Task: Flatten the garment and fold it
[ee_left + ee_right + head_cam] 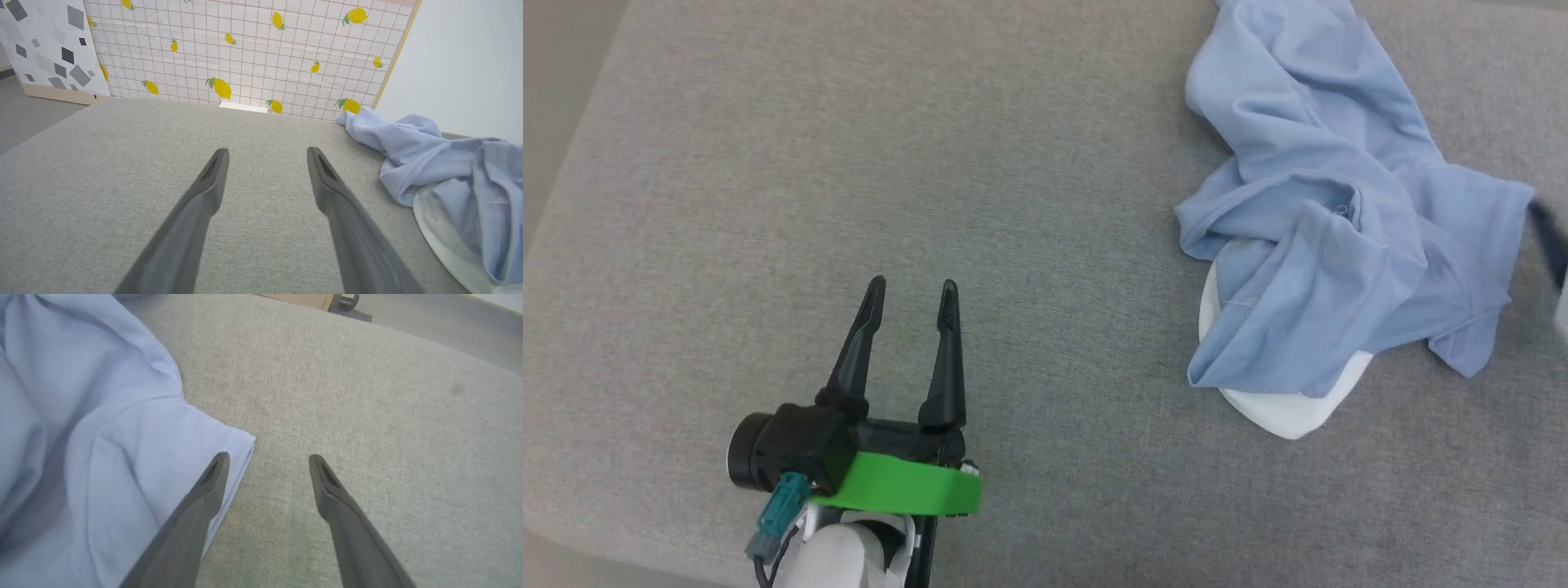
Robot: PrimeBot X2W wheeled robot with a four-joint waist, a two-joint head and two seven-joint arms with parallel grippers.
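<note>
The left tool (912, 284) hangs released over bare cushion (768, 204), well apart from the garment (1339, 220), which lies crumpled at right with its white lining (1282, 412) exposed. The right tool (268, 458), also released, straddles a hemmed edge (242, 451). Pinching there and drawing outward looks best.

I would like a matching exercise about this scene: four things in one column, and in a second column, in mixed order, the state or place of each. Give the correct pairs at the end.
Column one
1. left tool
2. right tool
3. garment
4. white panel

Column two
A. crumpled in a heap, not flat
B. open, one finger over a hemmed blue edge
C. showing from under the blue cloth
D. open over the bare grey surface, apart from the cloth

Pairs: 1-D, 2-B, 3-A, 4-C
</note>
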